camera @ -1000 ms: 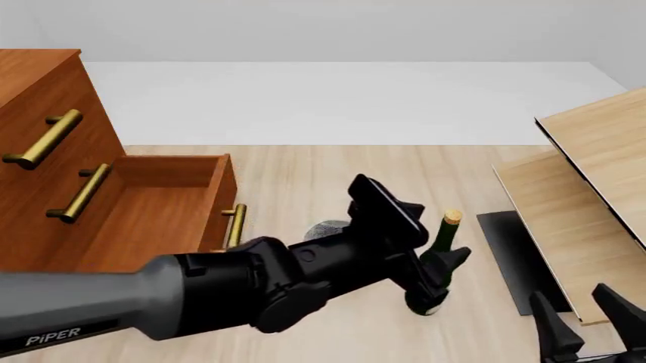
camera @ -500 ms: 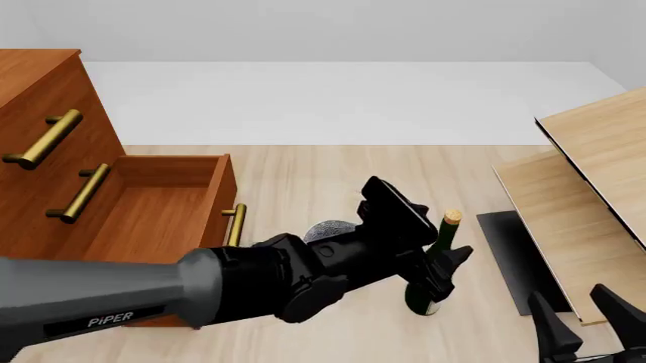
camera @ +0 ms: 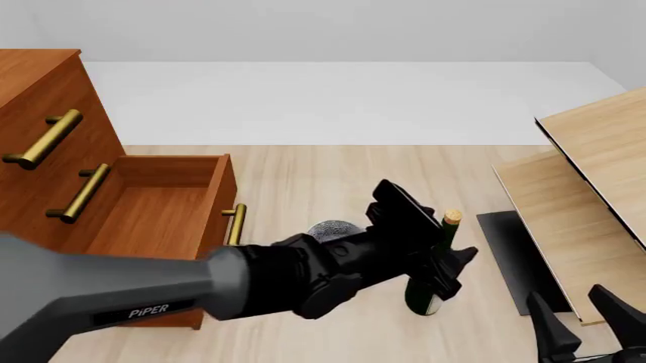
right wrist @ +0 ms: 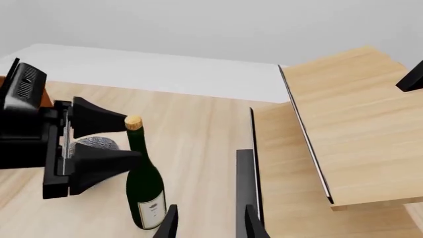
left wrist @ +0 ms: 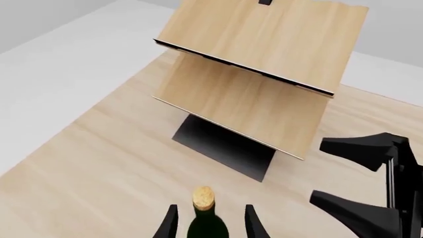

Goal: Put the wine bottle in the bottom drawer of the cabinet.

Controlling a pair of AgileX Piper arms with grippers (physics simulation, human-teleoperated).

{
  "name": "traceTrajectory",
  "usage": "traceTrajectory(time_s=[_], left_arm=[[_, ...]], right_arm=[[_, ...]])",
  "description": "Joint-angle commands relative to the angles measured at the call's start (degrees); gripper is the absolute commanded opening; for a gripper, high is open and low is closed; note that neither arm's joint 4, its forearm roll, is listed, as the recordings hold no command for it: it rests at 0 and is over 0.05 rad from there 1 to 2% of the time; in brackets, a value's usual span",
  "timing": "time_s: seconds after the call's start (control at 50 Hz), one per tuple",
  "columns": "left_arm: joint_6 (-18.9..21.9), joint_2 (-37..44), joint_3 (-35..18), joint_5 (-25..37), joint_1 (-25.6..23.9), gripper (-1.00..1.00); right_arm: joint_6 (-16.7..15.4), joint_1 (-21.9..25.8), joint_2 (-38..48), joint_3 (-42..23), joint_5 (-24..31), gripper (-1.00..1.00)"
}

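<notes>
The wine bottle [camera: 427,291] stands upright on the table, dark green with a tan cork [camera: 451,217]. My left gripper [camera: 450,261] is open, and its fingers [left wrist: 252,223] sit on either side of the bottle's neck [left wrist: 206,225] with gaps showing. In the right wrist view the same bottle [right wrist: 146,188] has the left gripper [right wrist: 132,137] reaching its neck from the side. The cabinet [camera: 41,113] is at the left, with the bottom drawer [camera: 151,219] pulled out and nothing inside. My right gripper [camera: 585,327] is open, low at the near right, apart from the bottle.
A speckled grey bowl [camera: 334,229] sits just behind my left arm, between the drawer and the bottle. Pale wood furniture [camera: 595,174] on a black base [camera: 513,257] tilts at the right, close to the right gripper [right wrist: 208,225].
My left arm has reached further right, bringing its open fingers around the bottle's neck. The bottle, the drawer and the right gripper have not moved.
</notes>
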Motion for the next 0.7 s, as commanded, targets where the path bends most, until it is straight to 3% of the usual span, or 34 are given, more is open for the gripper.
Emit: traceTrajectory(time_s=[0.02,0.58,0.6,0.7], left_arm=[[0.0,1.8,-1.1,-0.5,0.0,1.00],[0.1,4.6,-0.8,-2.3,0.5,1.00],[0.0,4.6,-0.7,-2.3,0.5,-1.00],[-0.6,4.3,-0.5,-2.4,0.7,-1.00]], right_arm=[[0.0,0.1,0.2,0.0,0.1,1.00],[-0.4,-0.1,0.5,0.0,0.0,1.00],[-0.4,-0.1,0.5,0.0,0.1,1.00],[-0.4,0.0,0.4,0.0,0.1,1.00]])
